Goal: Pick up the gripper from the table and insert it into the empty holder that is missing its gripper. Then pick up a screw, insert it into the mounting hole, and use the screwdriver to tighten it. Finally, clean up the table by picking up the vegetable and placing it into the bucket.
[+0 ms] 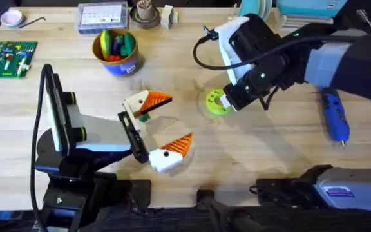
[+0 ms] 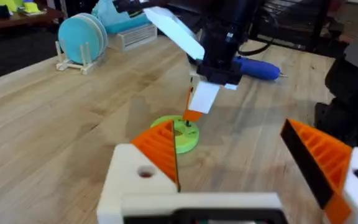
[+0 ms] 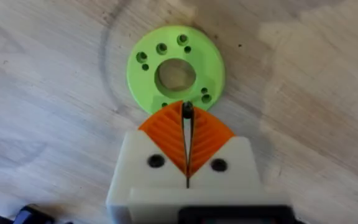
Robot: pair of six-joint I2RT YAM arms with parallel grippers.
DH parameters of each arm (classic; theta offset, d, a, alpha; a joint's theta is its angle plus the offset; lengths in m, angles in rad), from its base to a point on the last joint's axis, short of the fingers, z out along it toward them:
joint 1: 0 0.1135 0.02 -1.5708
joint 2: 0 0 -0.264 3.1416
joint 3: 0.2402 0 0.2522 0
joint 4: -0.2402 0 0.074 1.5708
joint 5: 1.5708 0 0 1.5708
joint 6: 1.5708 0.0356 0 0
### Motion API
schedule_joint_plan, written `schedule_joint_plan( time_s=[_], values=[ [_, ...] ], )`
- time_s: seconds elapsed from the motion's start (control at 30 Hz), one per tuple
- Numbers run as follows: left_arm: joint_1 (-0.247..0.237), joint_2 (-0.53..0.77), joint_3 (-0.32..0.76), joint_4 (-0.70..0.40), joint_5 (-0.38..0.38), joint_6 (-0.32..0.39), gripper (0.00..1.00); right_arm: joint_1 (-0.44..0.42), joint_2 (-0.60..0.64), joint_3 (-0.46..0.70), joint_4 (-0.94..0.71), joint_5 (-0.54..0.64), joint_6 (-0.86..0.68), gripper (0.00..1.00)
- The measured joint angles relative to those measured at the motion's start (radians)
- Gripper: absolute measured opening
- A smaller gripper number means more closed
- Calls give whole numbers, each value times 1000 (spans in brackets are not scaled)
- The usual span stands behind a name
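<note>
Right hand [image 3: 186,134] pinched on small dark screw [image 3: 186,112], just above lime disc [image 3: 175,67]; screwdriver [image 1: 334,115] well apart.

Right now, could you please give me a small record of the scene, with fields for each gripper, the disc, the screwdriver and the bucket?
left gripper: open, hovering above the table
right gripper: shut on a small dark screw, over the disc
green disc: flat on the table, holes facing up
screwdriver: lying on the table
bucket: upright, holds colourful toys

Both arms are black with grey-blue link covers and black cables. Each pincer, left pincer [image 1: 158,129] and right pincer [image 3: 186,124], has white blocks, dark screws and orange ribbed pads.
</note>
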Motion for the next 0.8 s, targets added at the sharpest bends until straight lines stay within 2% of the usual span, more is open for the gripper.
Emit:
schedule_joint_plan(
  time_s=[0.27,0.5,0.67,0.8],
  values=[
    [0,0,0,0,0,0,993,0,0,37,-46,20,-19,7],
    [0,0,0,0,0,0,993,0,-37,222,-112,10,-42,7],
    [0,0,0,0,0,0,993,0,-101,361,-46,-141,-81,7],
    [0,0,0,0,0,0,993,30,-113,384,22,-241,-92,7]
  ],
)
